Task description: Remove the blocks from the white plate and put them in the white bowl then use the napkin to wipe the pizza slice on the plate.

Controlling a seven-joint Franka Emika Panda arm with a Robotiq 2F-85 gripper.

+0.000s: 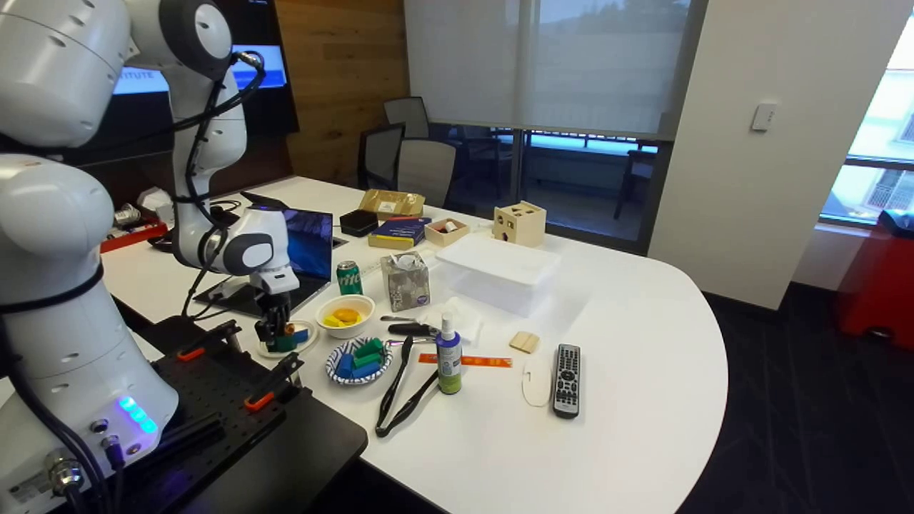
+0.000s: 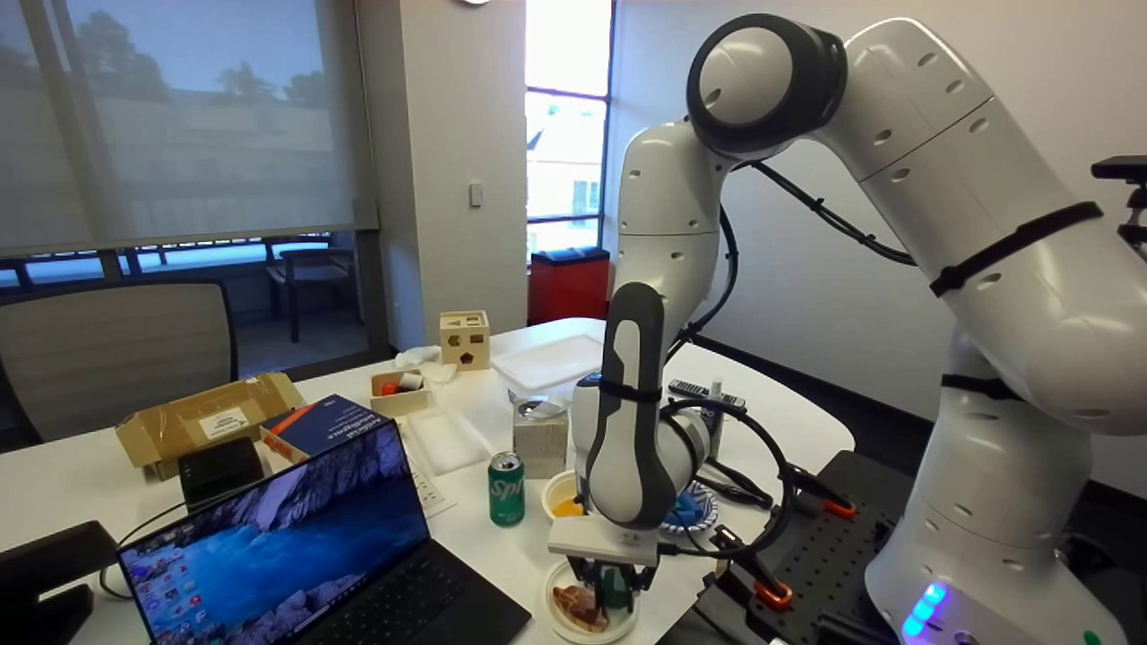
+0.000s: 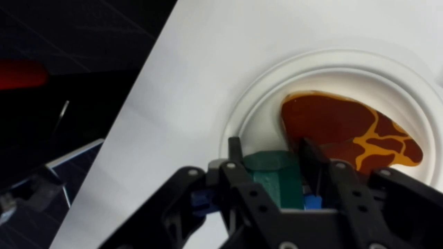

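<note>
In the wrist view, the green block (image 3: 273,176) is lying at lower centre, on the white plate (image 3: 339,59), beside the brown slice (image 3: 332,117). It is being straddled by the pincer (image 3: 270,147), whose jaws are gripping it by both flanks. A light, stiff, smooth, possibly slippery piece is being anticipated; a grip at mid-length on the flat sides is being recommended.

I'm seeing a slice (image 3: 328,121) lying on the plate (image 3: 339,59) near a block (image 3: 278,188). In an exterior view, a bowl (image 1: 333,363) of blocks (image 1: 368,359) is sitting right of that plate, tongs (image 1: 407,410) are lying farther right, and a laptop (image 1: 310,246) is standing behind the plate.
</note>
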